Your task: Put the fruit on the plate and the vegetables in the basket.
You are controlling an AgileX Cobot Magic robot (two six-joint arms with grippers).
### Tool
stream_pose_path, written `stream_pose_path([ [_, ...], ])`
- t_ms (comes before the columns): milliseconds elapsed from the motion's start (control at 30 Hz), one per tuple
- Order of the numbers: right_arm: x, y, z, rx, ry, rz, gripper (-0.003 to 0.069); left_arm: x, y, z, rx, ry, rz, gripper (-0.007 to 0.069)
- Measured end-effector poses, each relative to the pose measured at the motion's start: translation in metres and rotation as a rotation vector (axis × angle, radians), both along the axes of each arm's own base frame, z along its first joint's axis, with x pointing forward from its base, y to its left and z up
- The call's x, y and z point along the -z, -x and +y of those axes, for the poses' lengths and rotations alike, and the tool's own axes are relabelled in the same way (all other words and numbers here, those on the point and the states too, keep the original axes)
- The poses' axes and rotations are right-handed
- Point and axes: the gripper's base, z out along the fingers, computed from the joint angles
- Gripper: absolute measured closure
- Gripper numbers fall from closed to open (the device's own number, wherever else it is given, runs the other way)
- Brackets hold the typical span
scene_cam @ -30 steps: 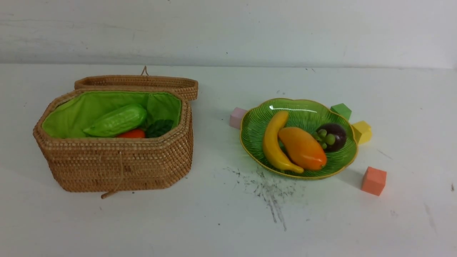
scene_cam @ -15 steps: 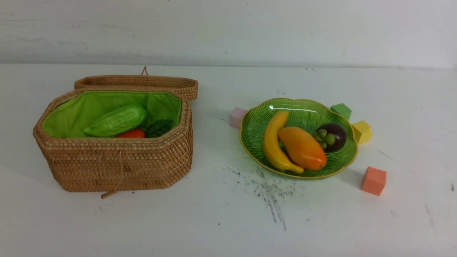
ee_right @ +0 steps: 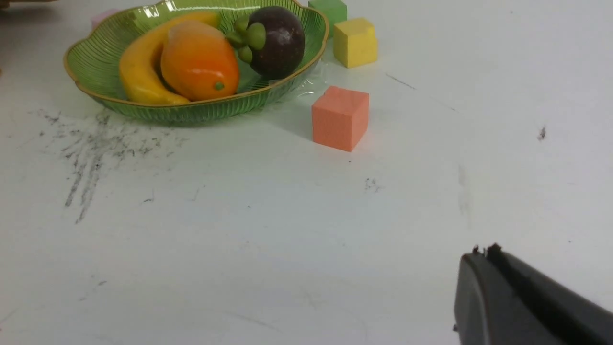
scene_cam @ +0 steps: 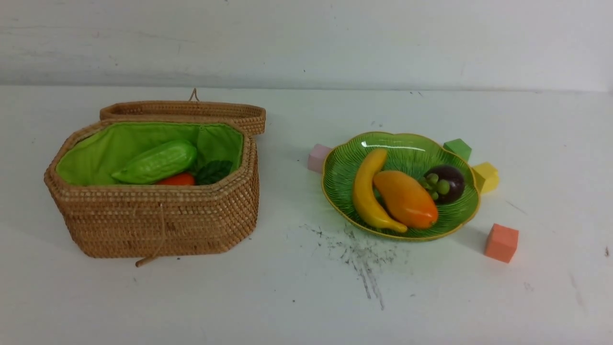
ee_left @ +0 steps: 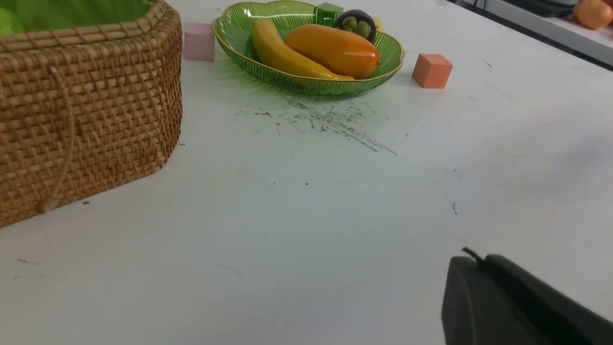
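The green ribbed plate [scene_cam: 459,213] holds the yellow banana [scene_cam: 366,191], the orange-yellow mango [scene_cam: 406,199] and the dark purple mangosteen [scene_cam: 448,182]. The wicker basket [scene_cam: 158,220] with green lining stands open on the left, its lid lying behind it. Inside it lie the light green gourd [scene_cam: 155,162] and part of an orange carrot [scene_cam: 177,180] with dark green leaves; the radish is hidden. Neither arm shows in the front view. My left gripper [ee_left: 476,261] is shut and empty, low over bare table. My right gripper [ee_right: 483,254] is likewise shut and empty, near the table's front.
Small cubes stand round the plate: pink [scene_cam: 318,157] at its left, green [scene_cam: 457,147] and yellow [scene_cam: 486,176] behind its right side, orange [scene_cam: 501,243] in front right. Dark scuff marks [scene_cam: 359,254] streak the white table before the plate.
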Motion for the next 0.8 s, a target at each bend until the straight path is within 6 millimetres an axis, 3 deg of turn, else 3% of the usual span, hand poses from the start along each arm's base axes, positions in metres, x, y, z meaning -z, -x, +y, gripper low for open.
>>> stream_pose_path([
  [433,0.0,0.0,0.0,0.0,0.002,0.001,0.0666,0.004,-0.002,0.002,-0.044,-0.023,-0.017,0.0617],
  [633,0.0,0.0,0.0,0.0,0.002,0.001,0.066,0.005,-0.013,0.011,-0.33,0.063,-0.097,0.0638],
  [800,0.0,0.0,0.0,0.0,0.002,0.001,0.0657,0.025,-0.017,0.018,-0.509,0.086,0.043,0.0638],
])
